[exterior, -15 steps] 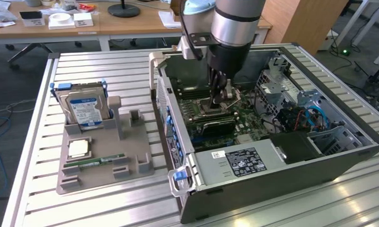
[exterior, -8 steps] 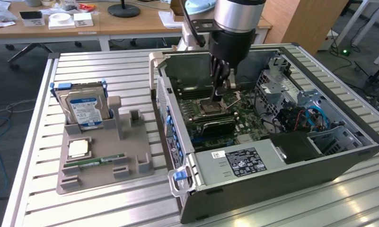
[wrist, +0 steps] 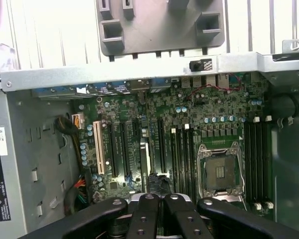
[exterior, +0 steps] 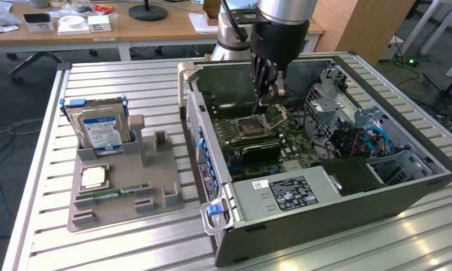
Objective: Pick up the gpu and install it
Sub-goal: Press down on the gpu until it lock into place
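No legible text on any label.

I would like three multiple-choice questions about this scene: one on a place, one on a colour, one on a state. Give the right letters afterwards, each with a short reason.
1. Where is the gripper?
A) Over the table slats
B) Inside the computer case, above the motherboard
C) Near the floor

2. What colour is the holder in which the hard drive stands?
A) Grey
B) Red
C) Yellow

3. In what state is the case's upper side?
A) Closed by a panel
B) Open
C) Covered with cloth

Answers:
1. B, because the arm reaches down between the case walls.
2. A, because the holder is plain grey.
3. B, because the motherboard lies exposed.
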Action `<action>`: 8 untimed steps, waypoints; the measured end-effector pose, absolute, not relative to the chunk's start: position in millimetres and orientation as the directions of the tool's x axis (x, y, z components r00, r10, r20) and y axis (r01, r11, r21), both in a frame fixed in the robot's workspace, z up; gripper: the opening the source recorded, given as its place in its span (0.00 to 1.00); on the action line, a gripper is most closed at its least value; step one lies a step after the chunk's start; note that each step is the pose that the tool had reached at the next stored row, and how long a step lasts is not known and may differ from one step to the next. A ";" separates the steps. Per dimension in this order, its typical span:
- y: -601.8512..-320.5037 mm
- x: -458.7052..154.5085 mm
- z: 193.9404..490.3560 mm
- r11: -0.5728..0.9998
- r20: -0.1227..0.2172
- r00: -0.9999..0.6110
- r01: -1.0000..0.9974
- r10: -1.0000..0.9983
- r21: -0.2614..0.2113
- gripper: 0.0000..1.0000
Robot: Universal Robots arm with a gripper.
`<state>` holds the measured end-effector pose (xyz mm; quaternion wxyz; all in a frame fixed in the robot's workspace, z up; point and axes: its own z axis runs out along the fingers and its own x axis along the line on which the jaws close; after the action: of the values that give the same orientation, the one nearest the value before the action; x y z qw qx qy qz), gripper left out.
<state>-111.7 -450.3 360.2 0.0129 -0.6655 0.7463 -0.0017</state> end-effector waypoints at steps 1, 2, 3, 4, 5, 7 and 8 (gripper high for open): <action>-450.3 -111.8 362.2 0.114 -0.017 -0.114 -0.993 -0.993 -0.020 0.11; -450.3 -111.8 363.9 0.114 -0.017 -0.114 -0.993 -0.993 -0.020 0.11; -450.4 -111.8 365.5 0.114 -0.017 -0.114 -0.993 -0.993 -0.020 0.11; -450.3 -111.8 367.0 0.114 -0.017 -0.114 -0.993 -0.993 -0.020 0.11; -450.3 -111.7 368.4 0.114 -0.017 -0.114 -0.993 -0.993 -0.020 0.11; -450.3 -111.8 371.2 0.114 -0.017 -0.114 -0.993 -0.993 -0.020 0.11; -450.3 -111.7 372.6 0.114 -0.017 -0.114 -0.993 -0.993 -0.020 0.11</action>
<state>-111.7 -450.3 372.6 0.0130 -0.6655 0.7463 -0.0017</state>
